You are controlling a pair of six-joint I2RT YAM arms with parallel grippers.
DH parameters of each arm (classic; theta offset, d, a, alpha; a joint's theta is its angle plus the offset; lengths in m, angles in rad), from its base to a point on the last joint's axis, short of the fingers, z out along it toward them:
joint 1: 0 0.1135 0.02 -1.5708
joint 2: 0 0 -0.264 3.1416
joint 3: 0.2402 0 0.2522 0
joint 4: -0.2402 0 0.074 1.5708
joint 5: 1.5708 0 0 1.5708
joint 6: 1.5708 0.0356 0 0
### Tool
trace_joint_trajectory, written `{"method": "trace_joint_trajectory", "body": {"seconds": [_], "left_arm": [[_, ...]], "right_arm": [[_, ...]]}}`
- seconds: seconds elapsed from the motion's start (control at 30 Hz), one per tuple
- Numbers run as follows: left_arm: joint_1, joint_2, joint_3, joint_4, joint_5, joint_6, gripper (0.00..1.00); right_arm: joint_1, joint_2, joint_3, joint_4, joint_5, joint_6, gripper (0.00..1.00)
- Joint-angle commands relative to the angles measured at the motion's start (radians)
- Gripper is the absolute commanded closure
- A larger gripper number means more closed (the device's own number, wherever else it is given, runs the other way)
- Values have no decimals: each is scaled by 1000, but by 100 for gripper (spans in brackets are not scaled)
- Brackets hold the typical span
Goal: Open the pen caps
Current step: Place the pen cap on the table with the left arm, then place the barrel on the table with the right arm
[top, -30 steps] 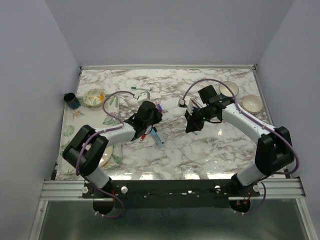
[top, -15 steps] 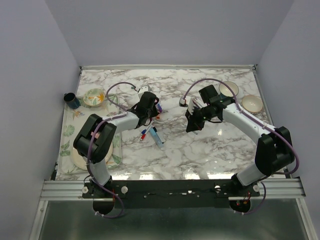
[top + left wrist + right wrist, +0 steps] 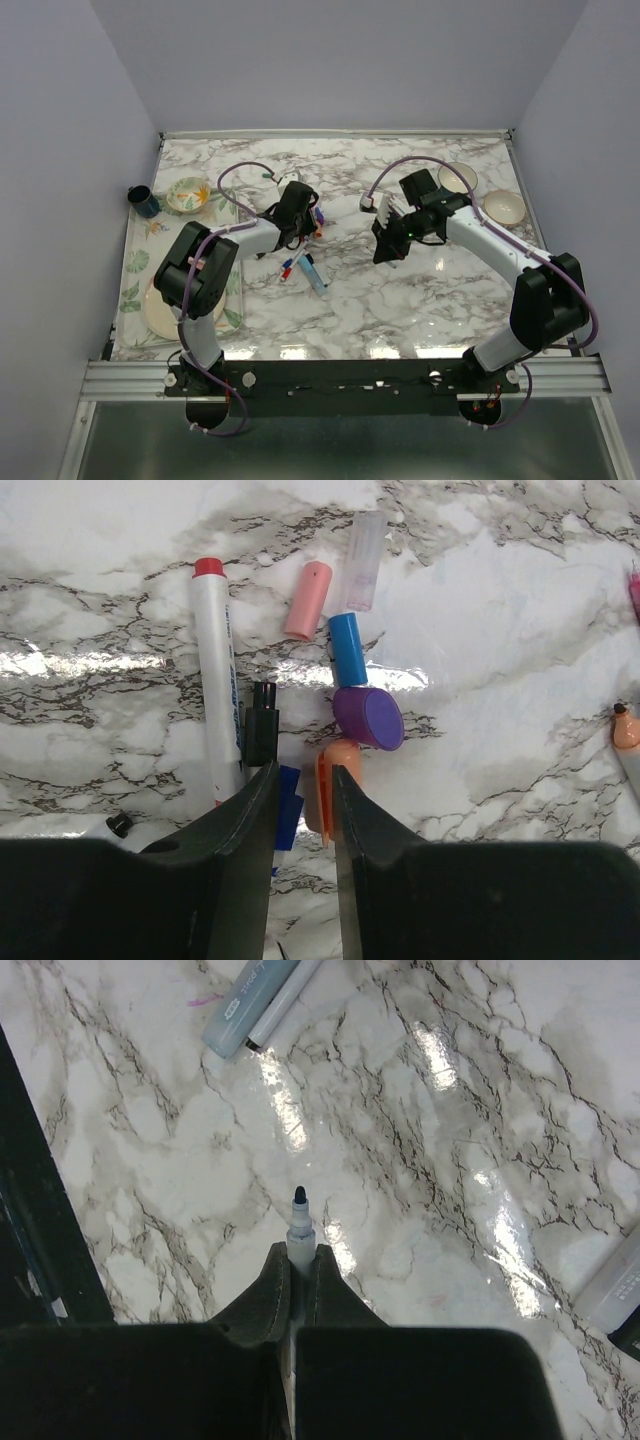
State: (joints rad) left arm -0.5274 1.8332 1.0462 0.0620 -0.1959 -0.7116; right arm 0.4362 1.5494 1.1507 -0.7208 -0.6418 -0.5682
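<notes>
Orange cap (image 3: 322,776) half hidden behind left jaws, slightly spread, right jaws pinching uncapped pen (image 3: 298,1228), its barrel hidden

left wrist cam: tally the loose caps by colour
pink cap: 1
clear cap: 1
blue caps: 2, the second partly behind a finger
purple cap: 1
orange cap: 1
black cap: 1, if it is a cap
Total: 7
</notes>
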Motion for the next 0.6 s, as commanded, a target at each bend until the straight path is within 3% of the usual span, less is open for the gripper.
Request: {"method": "trace_joint_trajectory", "body": {"seconds": [0.0, 0.27, 0.57], "left_arm": [[9, 3, 31, -25, 12, 27, 62], [12, -31, 21, -31, 16, 35, 56], [15, -147, 6, -44, 42, 78, 43]], "right_arm": [[-8, -18, -2, 0, -13, 4, 99], [-13, -17, -2, -2, -16, 2, 99], [-25, -14, -3, 4, -1, 7, 99]]}}
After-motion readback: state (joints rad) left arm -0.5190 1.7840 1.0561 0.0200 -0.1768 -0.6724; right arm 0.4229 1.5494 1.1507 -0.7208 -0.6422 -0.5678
